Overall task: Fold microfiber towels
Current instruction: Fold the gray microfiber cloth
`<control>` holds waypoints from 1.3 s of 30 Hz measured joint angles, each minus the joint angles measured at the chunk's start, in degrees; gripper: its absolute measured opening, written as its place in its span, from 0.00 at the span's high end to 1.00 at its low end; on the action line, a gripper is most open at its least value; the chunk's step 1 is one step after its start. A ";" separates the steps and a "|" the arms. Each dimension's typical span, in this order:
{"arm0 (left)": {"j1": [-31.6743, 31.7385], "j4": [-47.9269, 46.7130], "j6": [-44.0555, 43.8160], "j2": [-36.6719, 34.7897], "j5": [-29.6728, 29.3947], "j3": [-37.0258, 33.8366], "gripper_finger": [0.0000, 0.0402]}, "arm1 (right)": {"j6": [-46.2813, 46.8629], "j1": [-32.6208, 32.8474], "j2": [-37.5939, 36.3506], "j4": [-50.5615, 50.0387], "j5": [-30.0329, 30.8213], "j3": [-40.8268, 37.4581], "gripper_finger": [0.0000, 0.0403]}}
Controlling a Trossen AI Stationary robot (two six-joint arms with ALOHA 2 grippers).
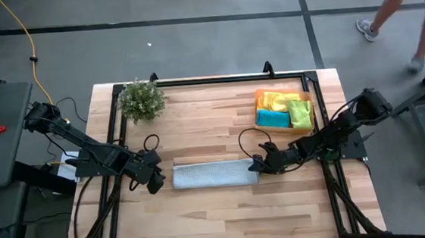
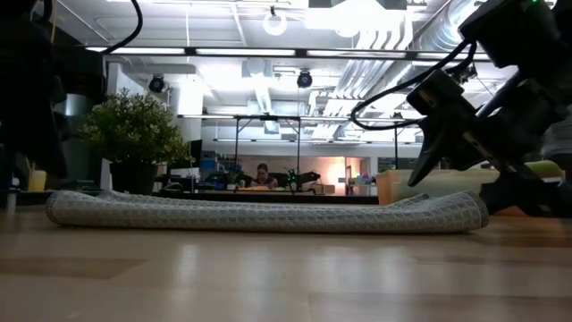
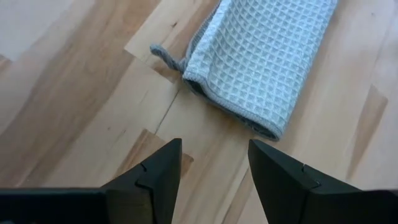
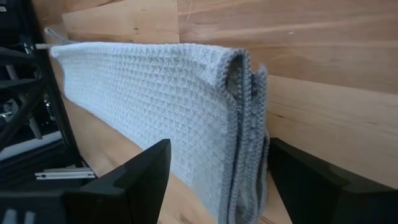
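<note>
Left tool (image 1: 155, 181): jaws apart and empty, low over the worktop just off the left end of the grey-blue towel; in the left wrist view its fingers (image 3: 155, 177) stand clear of the cloth's corner.
Right tool (image 1: 260, 164): jaws wide, nothing gripped, at the towel's right end; in the right wrist view the layered edge lies between its 2 fingers (image 4: 143, 177), apparently loose.
Grey-blue towel (image 1: 214, 173): lies at the centre of the high view as a long narrow strip, flat on the worktop (image 1: 205, 218); its right end shows several stacked layers.
Orange tray (image 1: 259, 97): upper right of the high view, holding the other towels.
Yellow towel (image 1: 276, 100): in the tray, bunched; 1 or 2 cannot be told.
Teal towel (image 1: 272, 119): 1, in the tray.
Lime green towel (image 1: 300, 113): 1, in the tray.
Plant (image 1: 142, 100): 1, upper left of the worktop.
Done: the grey-blue towel looks folded lengthwise.
Left: probably a further fold end to end, then the tray's towels.
Count: 2 tools, 1 tray, 4 towels clearly seen.
</note>
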 joint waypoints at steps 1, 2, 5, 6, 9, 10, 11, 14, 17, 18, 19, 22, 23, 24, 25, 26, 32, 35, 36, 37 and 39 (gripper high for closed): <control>0.00 0.02 0.00 0.00 -0.33 0.00 0.56 | 0.42 0.00 0.14 0.10 0.14 0.00 0.35; 0.00 0.01 -0.03 0.00 -0.69 0.00 0.56 | 0.58 0.00 0.19 0.09 0.30 0.00 0.36; 0.00 0.02 0.00 0.00 -1.32 0.00 0.56 | 0.74 0.02 0.32 -0.12 0.77 -0.06 0.40; 0.00 0.00 -0.01 0.00 -1.53 0.00 0.56 | 0.79 0.02 0.35 -0.29 0.75 -0.07 0.43; 0.00 0.00 0.02 0.00 -2.74 0.00 0.56 | 0.79 0.04 0.45 -1.09 0.80 -0.15 0.56; 0.02 -0.01 -0.03 0.00 -3.12 0.00 0.56 | 0.79 0.06 0.51 -1.39 0.90 -0.19 0.62; 0.02 -0.02 -0.04 0.00 -3.60 0.00 0.56 | 0.76 0.09 0.55 -1.61 0.93 -0.23 0.69; 0.01 0.11 0.00 0.00 -3.86 0.00 0.56 | -0.72 0.13 0.64 -2.25 0.90 -0.33 0.90; 0.00 0.13 -0.17 0.00 -3.84 0.00 0.56 | -2.93 0.09 -0.02 -3.24 0.89 -0.31 0.96; 0.02 0.15 -0.18 0.00 -3.82 0.00 0.56 | -3.01 0.05 -0.45 -3.88 0.84 -0.27 0.96; 0.00 0.29 -0.20 0.00 -3.80 0.00 0.56 | -3.07 0.07 -1.09 -5.20 0.91 -0.27 0.96; 0.02 0.72 -0.79 0.00 -3.76 0.00 0.56 | -3.29 1.27 -4.30 -10.29 1.99 -0.30 0.99; 0.01 1.01 -0.95 0.00 -3.75 0.00 0.56 | -3.09 1.70 -5.75 -12.86 2.02 -0.37 0.99; 0.00 1.56 -1.03 0.00 -3.72 0.00 0.56 | -3.06 2.12 -7.36 -15.47 1.93 -0.37 0.99; 0.03 2.04 -1.05 0.00 -3.75 0.00 0.56 | -3.04 2.60 -9.25 -18.24 1.86 -0.42 0.99; 0.09 2.48 -1.07 0.00 -3.94 0.00 0.56 | -2.92 3.07 -11.17 -21.42 1.69 -0.48 0.99; 1.40 8.13 0.75 4.23 -3.67 0.02 0.57 | -0.67 5.19 -23.10 -36.61 -0.07 -0.52 1.00; 3.55 12.35 2.11 9.59 -0.97 0.02 0.59 | -0.07 5.84 -27.38 -45.02 -0.50 1.29 1.00; 4.29 14.69 2.83 11.68 -0.24 0.02 0.60 | -0.29 5.96 -28.38 -47.79 -0.60 2.69 1.00; 4.99 17.23 3.68 13.80 0.37 0.05 0.62 | -1.01 5.99 -29.15 -50.49 -0.60 4.35 1.00; 6.33 21.50 5.02 17.87 1.05 0.05 0.66 | -2.94 5.99 -29.38 -55.74 -0.78 7.78 1.00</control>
